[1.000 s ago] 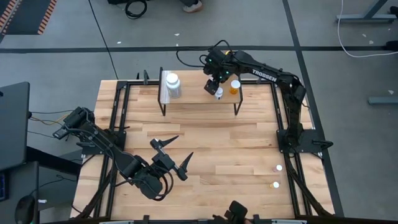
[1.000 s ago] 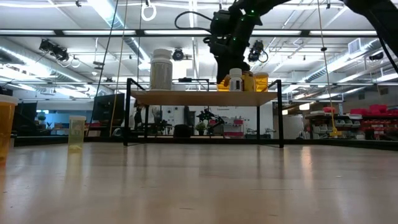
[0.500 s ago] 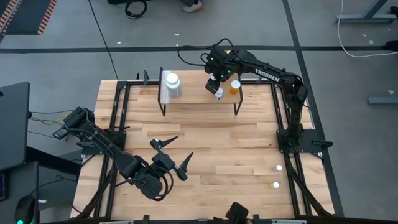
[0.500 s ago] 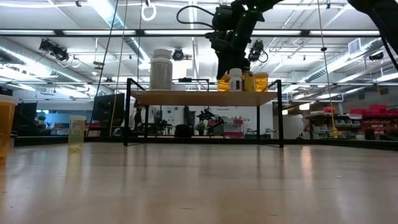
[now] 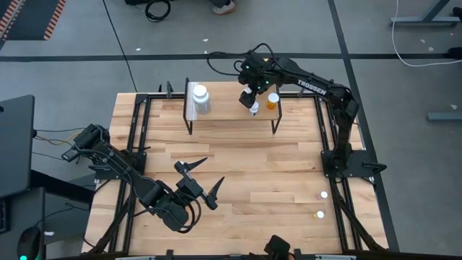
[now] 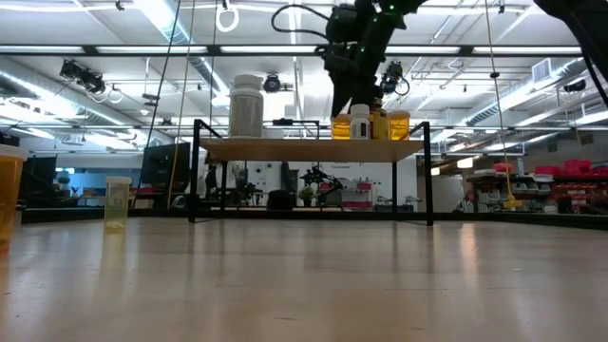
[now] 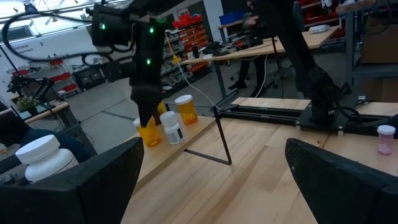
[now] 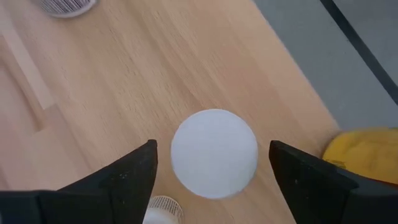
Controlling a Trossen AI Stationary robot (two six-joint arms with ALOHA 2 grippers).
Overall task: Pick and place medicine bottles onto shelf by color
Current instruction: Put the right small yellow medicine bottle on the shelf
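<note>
On the shelf (image 5: 224,114) stand five bottles; right hand (image 5: 250,94) open, empty.

"TROSSEN" in white letters on right arm (image 5: 312,88), high view. Bottle labels on shelf (image 7: 186,140) too small to read. No other legible text.
</note>
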